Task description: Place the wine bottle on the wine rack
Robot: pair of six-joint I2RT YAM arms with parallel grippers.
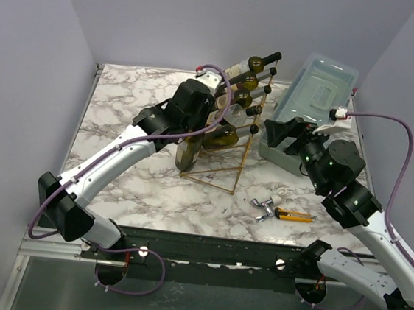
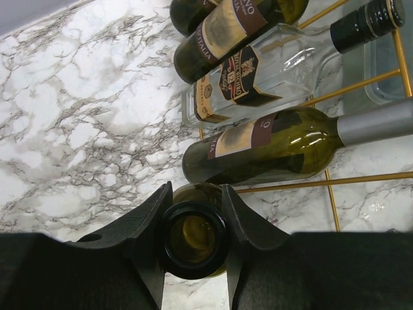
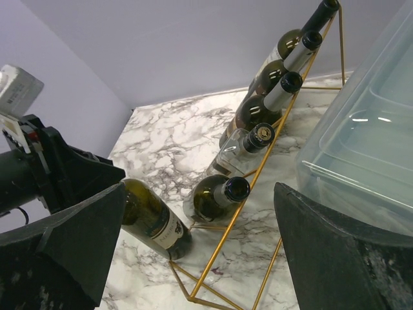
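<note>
Marble tabletop [image 1: 122, 116] under plain lilac walls, with the wine rack [image 2: 284, 186] standing at the centre of the top view. Five bottles already lie on its rungs, necks pointing to the upper right.

Your left gripper [image 2: 193, 242] is clamped on the neck of the wine bottle [image 3: 151, 219]; in its wrist view the fingers [image 2: 151, 223] sit on either side of the open mouth. The bottle leans at the lower left of the rack, its base down by the rack's foot, just beside the lowest stored bottle. It is not yet resting on any rung.

Your right gripper [image 3: 200, 219] is spread wide with nothing between its fingers. It hangs right of the rack, in front of the pale box [image 1: 319, 85].

You appear to be in the placing step, with the carry done and the bottle at the rack. The lowest place looks like the free one. Next you would tilt the bottle to match its neighbours and feed the neck through the wires. Watch the bottle directly above, since a bump could roll it. Let go only once the wires carry the weight.
</note>
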